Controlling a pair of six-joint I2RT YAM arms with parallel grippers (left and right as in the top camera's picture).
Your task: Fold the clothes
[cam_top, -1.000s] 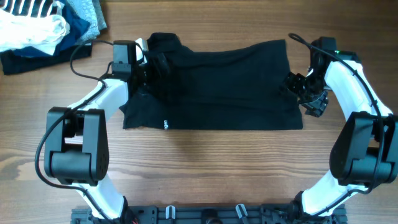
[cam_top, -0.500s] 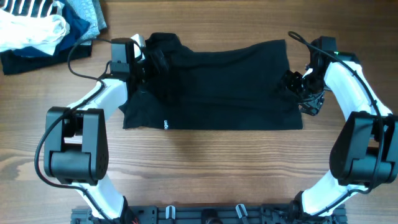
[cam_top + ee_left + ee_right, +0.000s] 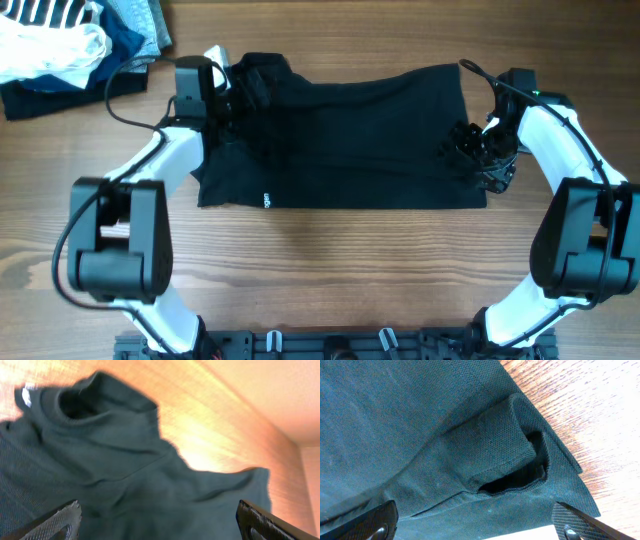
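A black polo shirt [image 3: 350, 140] lies spread across the middle of the wooden table, folded into a wide band. My left gripper [image 3: 238, 100] is open over its upper left corner by the collar; the left wrist view shows the collar [image 3: 95, 405] ahead and dark cloth between the spread fingers [image 3: 157, 522]. My right gripper [image 3: 478, 150] is open over the shirt's right edge; the right wrist view shows a folded sleeve cuff [image 3: 515, 460] ahead of the spread fingers [image 3: 475, 522]. Neither gripper holds cloth.
A pile of other clothes [image 3: 70, 40], white, striped and blue, lies at the back left corner. Bare wooden tabletop [image 3: 330, 270] runs along the front of the shirt.
My left gripper has shifted slightly up and toward the back over the collar. My right gripper has barely moved over the shirt's right edge.
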